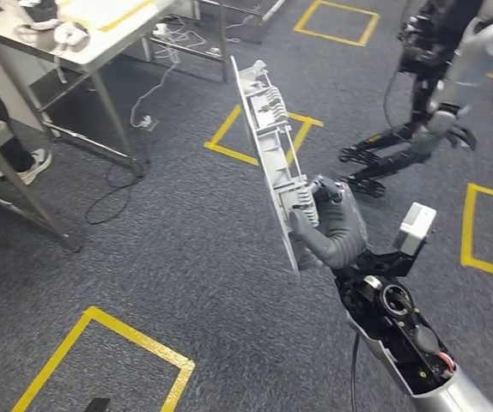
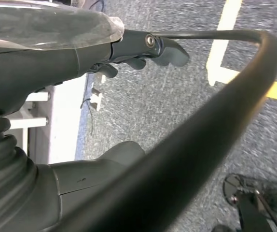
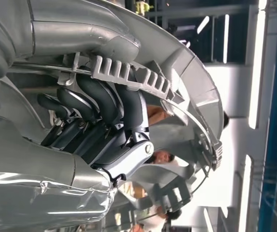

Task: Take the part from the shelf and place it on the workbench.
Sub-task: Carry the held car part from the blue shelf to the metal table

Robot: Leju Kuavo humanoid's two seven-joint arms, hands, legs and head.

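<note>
1. The right hand holds the long grey part up in the air, above the grey floor.
2. The left hand holds nothing, its fingers loose.
3. A metal desk stands far off, with cables lying under it.
4. Another robot stands near yellow floor squares.

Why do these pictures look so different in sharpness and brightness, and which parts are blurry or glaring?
Head view: evenly lit and fairly sharp on the grey part held by the right hand, softer toward the table. Left wrist view: the left hand and a dark cable sit so close that they blur. Right wrist view: ceiling lights glare white behind the part.
</note>
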